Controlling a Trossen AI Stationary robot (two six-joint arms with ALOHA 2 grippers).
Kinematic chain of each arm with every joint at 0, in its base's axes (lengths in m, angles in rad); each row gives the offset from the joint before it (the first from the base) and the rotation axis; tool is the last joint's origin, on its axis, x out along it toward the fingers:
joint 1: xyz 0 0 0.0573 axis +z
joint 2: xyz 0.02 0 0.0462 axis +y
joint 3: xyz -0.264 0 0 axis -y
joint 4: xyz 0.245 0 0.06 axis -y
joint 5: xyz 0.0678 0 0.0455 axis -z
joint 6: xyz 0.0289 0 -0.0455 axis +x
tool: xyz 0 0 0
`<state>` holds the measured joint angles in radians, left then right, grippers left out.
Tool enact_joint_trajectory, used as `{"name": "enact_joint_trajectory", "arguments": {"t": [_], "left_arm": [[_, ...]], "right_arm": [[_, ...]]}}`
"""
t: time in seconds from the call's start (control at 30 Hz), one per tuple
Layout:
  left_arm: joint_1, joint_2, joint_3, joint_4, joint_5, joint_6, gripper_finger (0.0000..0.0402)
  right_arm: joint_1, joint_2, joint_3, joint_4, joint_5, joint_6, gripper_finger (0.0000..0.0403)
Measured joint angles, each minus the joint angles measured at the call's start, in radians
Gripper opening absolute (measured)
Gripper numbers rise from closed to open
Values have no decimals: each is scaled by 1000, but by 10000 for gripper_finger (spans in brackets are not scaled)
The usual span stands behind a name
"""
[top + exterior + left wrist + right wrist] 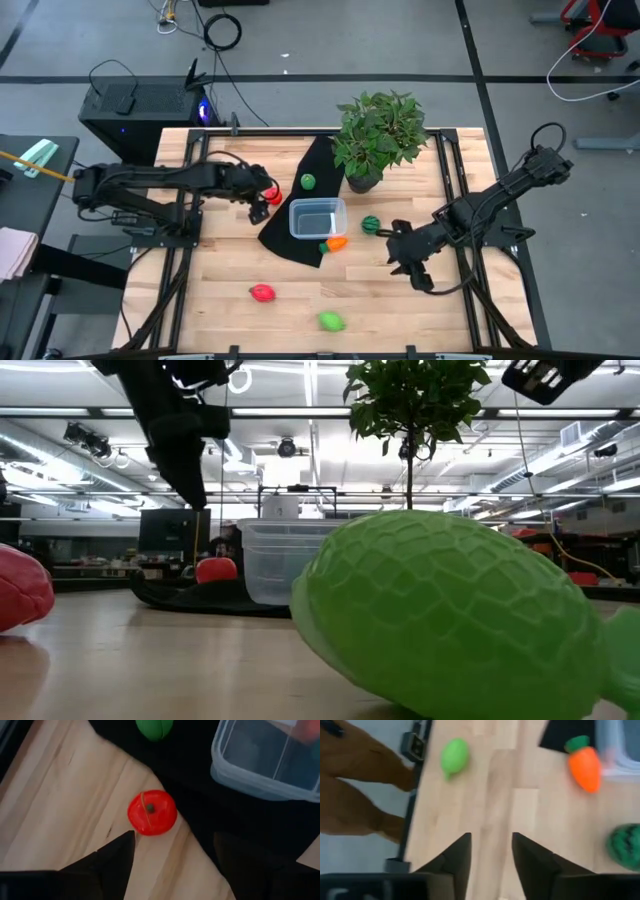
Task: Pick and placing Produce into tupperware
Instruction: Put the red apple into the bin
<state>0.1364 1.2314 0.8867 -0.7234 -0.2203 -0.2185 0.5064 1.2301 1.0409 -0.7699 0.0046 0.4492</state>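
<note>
The clear tupperware stands on a black cloth, and I see nothing inside it. A red apple-like toy lies on the wood at the cloth's left edge. My left gripper hovers open just above it, a finger on either side, clear of it. A bright green fruit rests on the cloth beyond the box. The orange carrot lies at the box's near right corner and the striped dark green ball right of the box. My right gripper is open over bare wood, right of the ball. Another red toy and a green one lie near the front edge.
A leafy potted plant stands at the far side, just behind the box and right of the cloth. Metal rails run along the table's left and right sides. Bare wood lies between the box and the two front toys.
</note>
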Motion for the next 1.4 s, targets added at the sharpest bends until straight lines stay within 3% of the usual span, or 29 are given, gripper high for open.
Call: {"name": "enact_joint_trajectory", "arguments": {"t": [0.2,0.47,0.67,1.1,1.4], "left_arm": [[0,14,0,18,0,171,282],[15,14,0,37,-4,192,282],[52,19,0,41,32,205,296],[109,224,0,46,59,231,372],[114,257,0,131,62,230,399]], "right_arm": [[0,0,0,-14,53,0,218],[0,0,0,-47,104,0,260],[0,0,0,-47,104,-4,261],[0,0,0,-46,104,0,260],[0,0,0,-43,104,4,260]]}}
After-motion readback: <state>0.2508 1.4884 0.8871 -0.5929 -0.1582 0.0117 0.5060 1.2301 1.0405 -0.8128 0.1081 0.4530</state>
